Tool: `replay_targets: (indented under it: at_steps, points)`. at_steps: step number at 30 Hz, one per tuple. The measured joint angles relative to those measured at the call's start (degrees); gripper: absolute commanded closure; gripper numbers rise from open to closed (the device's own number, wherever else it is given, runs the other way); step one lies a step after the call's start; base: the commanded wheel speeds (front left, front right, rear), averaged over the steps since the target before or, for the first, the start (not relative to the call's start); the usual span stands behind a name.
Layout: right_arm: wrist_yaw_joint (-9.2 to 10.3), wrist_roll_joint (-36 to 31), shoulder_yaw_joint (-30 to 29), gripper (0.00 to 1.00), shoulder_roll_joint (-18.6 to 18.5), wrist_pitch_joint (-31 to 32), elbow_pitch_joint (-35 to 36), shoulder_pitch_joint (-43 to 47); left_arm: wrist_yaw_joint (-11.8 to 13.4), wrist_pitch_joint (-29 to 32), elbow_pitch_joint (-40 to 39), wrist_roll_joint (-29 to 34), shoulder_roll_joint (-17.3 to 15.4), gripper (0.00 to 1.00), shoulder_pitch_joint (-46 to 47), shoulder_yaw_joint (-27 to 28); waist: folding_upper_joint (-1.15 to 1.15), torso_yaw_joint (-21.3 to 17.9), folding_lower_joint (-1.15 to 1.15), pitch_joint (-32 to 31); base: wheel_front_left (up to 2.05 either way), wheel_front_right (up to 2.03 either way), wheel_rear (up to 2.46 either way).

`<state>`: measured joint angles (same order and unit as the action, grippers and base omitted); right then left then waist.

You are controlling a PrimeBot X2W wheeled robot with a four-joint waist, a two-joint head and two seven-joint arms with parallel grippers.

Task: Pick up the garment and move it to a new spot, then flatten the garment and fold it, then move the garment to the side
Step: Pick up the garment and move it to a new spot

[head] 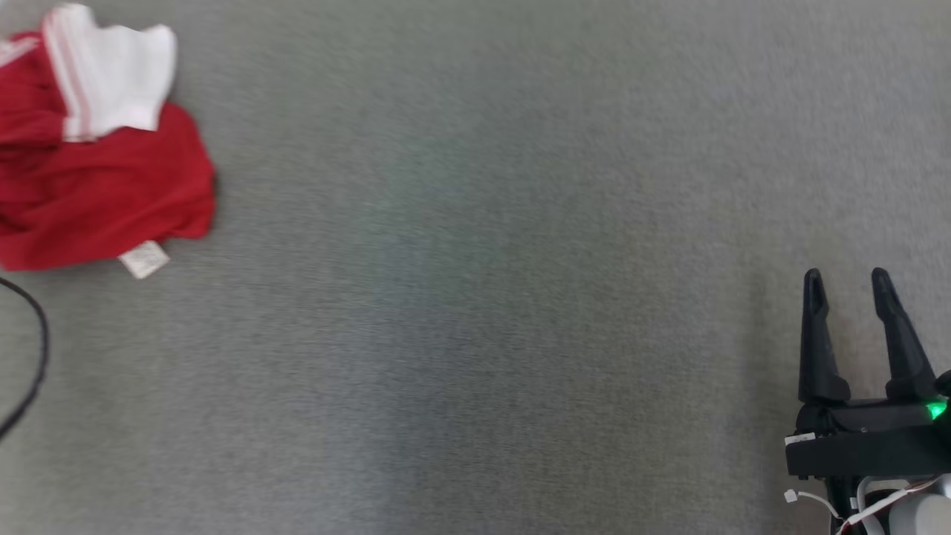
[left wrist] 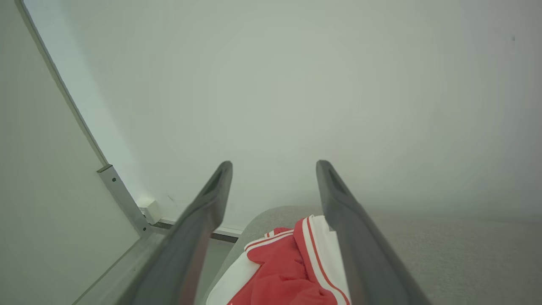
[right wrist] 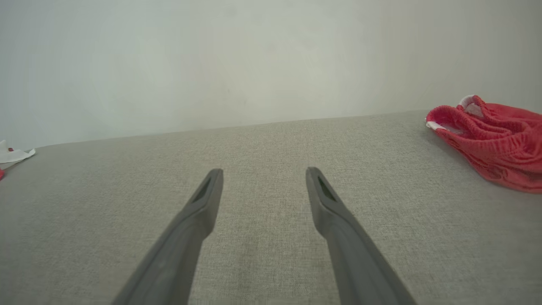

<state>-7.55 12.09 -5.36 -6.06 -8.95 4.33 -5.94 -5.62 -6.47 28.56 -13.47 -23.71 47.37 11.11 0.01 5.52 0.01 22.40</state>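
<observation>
Crumpled red-and-white garment (head: 96,171) upper left, black cable (head: 33,357) just below it; right tool (head: 847,281) lower right, left tool (left wrist: 274,169) both spread wide, empty.

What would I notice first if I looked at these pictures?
The bright red and white garment jumps out first. It lies crumpled at the far left of the plain grey surface in the head view. Next comes the black right gripper at the lower right, open and well away from it. In the left wrist view, the open left gripper has the garment showing between its fingers.
</observation>
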Motion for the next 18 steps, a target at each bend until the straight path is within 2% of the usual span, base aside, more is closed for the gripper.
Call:
replay_targets:
  at_steps: [5, 14, 18]
  points:
    - [0.00, -0.6, -0.5, 0.00, 0.0, 0.0, 1.5, -0.3, -0.5, 3.6, 7.5, -0.7, -2.6, 0.00, 3.9, -0.5, 0.00, -2.7, 0.00, 3.9, 0.00, 0.00, 0.00]
    - [0.00, -1.2, -1.1, 0.00, -0.2, 1.4, 3.5, -0.7, -1.4, 9.1, 18.8, -2.5, -5.1, 0.00, 6.5, -2.2, 0.01, -5.5, 0.00, 8.1, 0.00, 0.00, 0.00]
    - [0.00, -1.3, -1.1, 0.00, -0.5, 1.9, 3.9, -0.8, -1.5, 15.0, 24.2, -3.4, -5.5, 0.00, 7.7, -3.6, 0.01, -5.9, 0.00, 8.2, 0.00, 0.00, 0.00]
